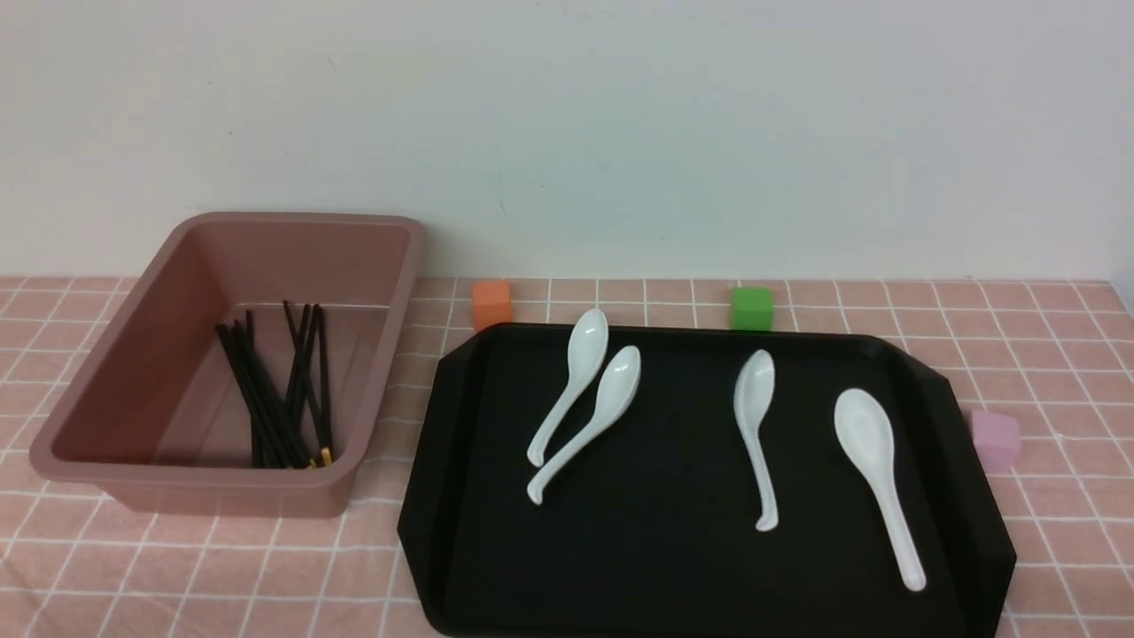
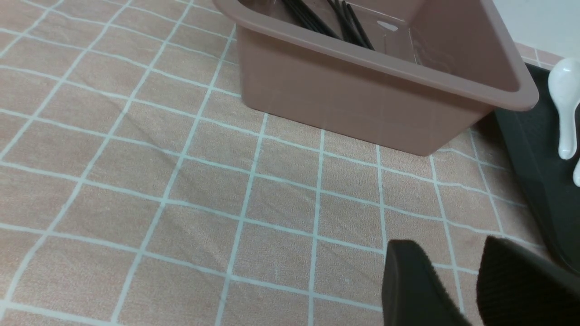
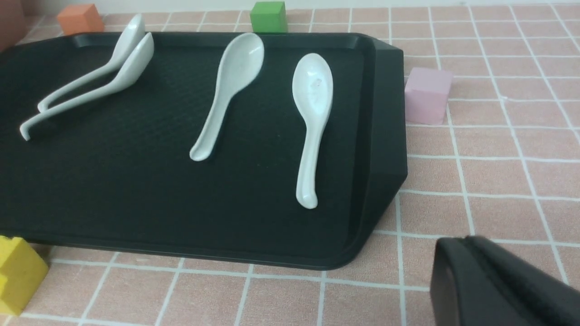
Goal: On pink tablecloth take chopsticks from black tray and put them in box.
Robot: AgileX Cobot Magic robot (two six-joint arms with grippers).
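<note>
Several black chopsticks (image 1: 279, 394) lie in the dusty-pink box (image 1: 106, 390) at the left of the pink tablecloth (image 1: 221, 576); their tips show in the left wrist view (image 2: 326, 20) inside the box (image 2: 362, 99). The black tray (image 1: 673, 567) holds only white spoons (image 1: 585, 372); no chopsticks show on it. Neither gripper shows in the front view. My left gripper (image 2: 453, 253) is open and empty, over the cloth in front of the box. My right gripper (image 3: 469, 246) is shut and empty, over the cloth beside the tray's (image 3: 136, 194) near right corner.
An orange cube (image 1: 492, 304) and a green cube (image 1: 751, 307) stand behind the tray. A pink cube (image 1: 995, 439) stands by the tray's right edge. A yellow block (image 3: 18, 274) sits at the tray's near edge. A wall rises just behind the table.
</note>
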